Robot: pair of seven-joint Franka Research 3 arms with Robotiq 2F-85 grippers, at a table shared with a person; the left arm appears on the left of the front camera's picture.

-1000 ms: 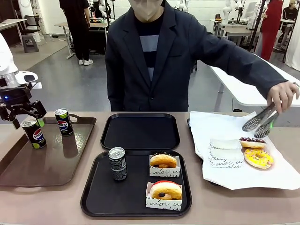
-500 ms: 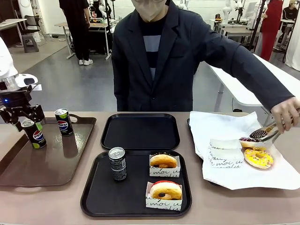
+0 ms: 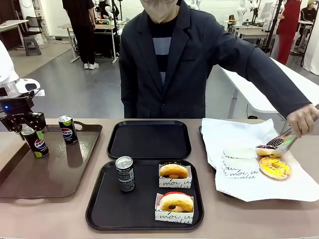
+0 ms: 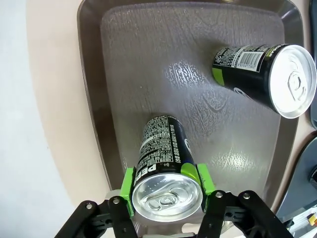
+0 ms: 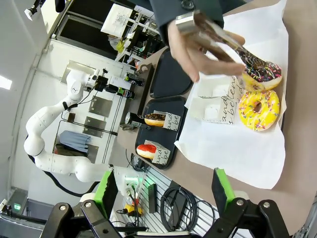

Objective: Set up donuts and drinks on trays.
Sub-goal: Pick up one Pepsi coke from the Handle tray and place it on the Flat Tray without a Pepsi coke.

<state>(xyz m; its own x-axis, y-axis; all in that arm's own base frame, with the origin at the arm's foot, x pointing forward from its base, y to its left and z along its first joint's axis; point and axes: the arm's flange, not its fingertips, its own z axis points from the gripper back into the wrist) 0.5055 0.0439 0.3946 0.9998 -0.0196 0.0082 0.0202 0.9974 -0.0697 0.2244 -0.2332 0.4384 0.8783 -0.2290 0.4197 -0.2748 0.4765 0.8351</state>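
- The table [image 3: 259, 219] carries a long brown tray [image 3: 30, 174] at 9 o'clock, two black trays in the middle and a white paper sheet [image 3: 224, 134] at 3 o'clock.
- The near black tray [image 3: 97, 211], at 6 o'clock, already holds a grey can [image 3: 125, 174] and two sleeved donuts [image 3: 173, 171]. The far black tray [image 3: 149, 142], at 12 o'clock, is bare, so I judge it the place for the next drink.
- The person's hand [image 3: 304, 119], at 3 o'clock, works tongs [image 3: 281, 143] on a sprinkled chocolate donut [image 3: 266, 149] beside a yellow donut [image 3: 274, 167]. That donut probably goes to the far tray too. The drink is best set at that tray's 9 o'clock side, giving way if the hand crosses.
- The right pincer [image 5: 163, 191] hangs above the 3 o'clock end of the table, fingers wide apart and holding nothing.
- The left pincer [image 4: 166, 191] is clamped on a Pepsi can [image 4: 163, 153] near its top, green pads on both sides. The can stands at the brown tray's 10 o'clock corner.
- A second Pepsi can [image 3: 68, 129] stands near it, at its 2 o'clock. A straight lift should clear both it and the tray rim.
- With so high a grip the can may swing, so a slow carry and a flat set-down before letting go seem wise.
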